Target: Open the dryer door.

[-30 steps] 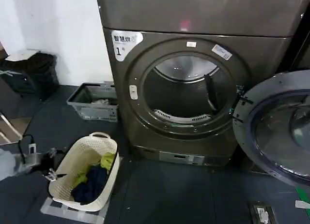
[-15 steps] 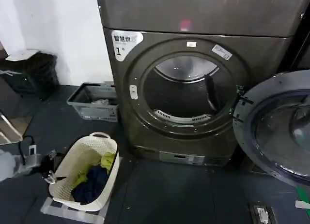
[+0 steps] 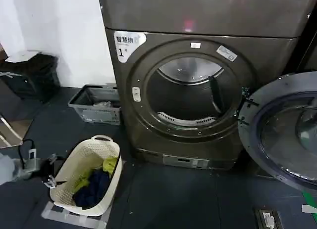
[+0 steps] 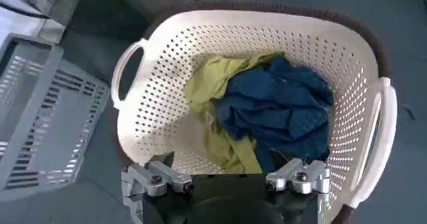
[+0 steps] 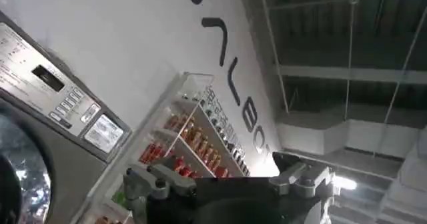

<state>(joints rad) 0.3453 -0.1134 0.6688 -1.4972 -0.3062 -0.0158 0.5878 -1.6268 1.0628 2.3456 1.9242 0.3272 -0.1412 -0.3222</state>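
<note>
The dryer door (image 3: 282,135) stands swung wide open, hinged at the edge of the round drum mouth of the dryer (image 3: 198,90), well away from the left tool (image 3: 49,172). That tool hangs low over the floor, just beside the near rim of a white laundry basket (image 4: 167,85), its fingers (image 4: 157,179) spread apart and holding nothing. Below it in the basket lie a blue cloth (image 4: 273,105) and a yellow-green cloth (image 4: 220,85). The right tool (image 5: 227,179) points up toward a wall and ceiling, fingers apart and empty.
</note>
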